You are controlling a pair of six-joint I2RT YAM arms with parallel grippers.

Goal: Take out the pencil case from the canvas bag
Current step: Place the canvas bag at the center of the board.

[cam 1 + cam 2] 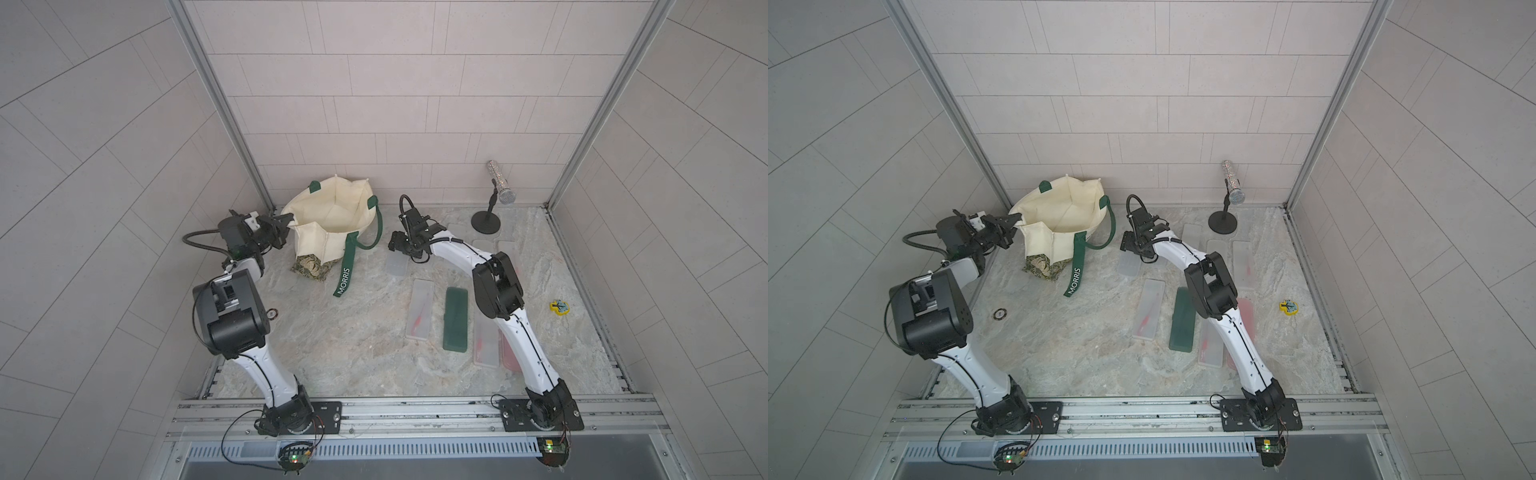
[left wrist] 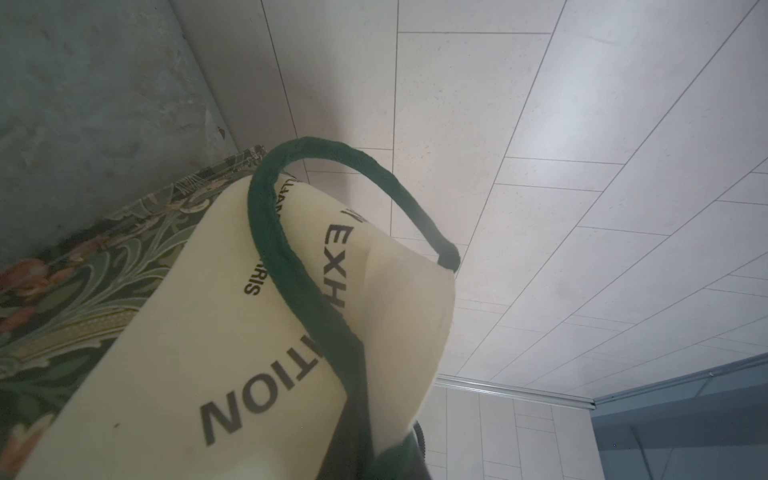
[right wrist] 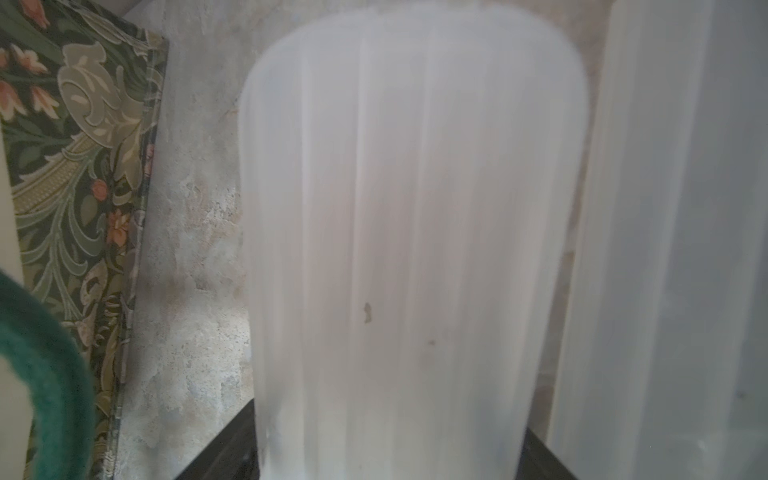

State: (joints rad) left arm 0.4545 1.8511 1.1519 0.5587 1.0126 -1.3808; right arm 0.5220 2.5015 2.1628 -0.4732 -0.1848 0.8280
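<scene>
The cream canvas bag (image 1: pixel 328 220) (image 1: pixel 1059 216) stands open at the back left, its green "MORRIS" strap (image 1: pixel 344 276) trailing over the table. My left gripper (image 1: pixel 286 220) (image 1: pixel 1017 220) is shut on the bag's left rim; the left wrist view shows the bag's cream cloth (image 2: pixel 208 332). A frosted pencil case (image 1: pixel 395 266) (image 1: pixel 1128 266) (image 3: pixel 411 208) sits low on the table to the right of the bag. My right gripper (image 1: pixel 397 249) (image 1: pixel 1128 246) is shut on its far end, a dark finger on each side. Nothing shows inside the bag's mouth.
Several other flat cases lie around the right arm: a frosted one (image 1: pixel 419 309), a dark green one (image 1: pixel 456 318), another frosted one (image 1: pixel 486 340), more behind (image 1: pixel 482 249). A glittery microphone on a stand (image 1: pixel 498 189) stands back right. A yellow toy (image 1: pixel 560 307) and a small ring (image 1: pixel 1000 314) lie apart.
</scene>
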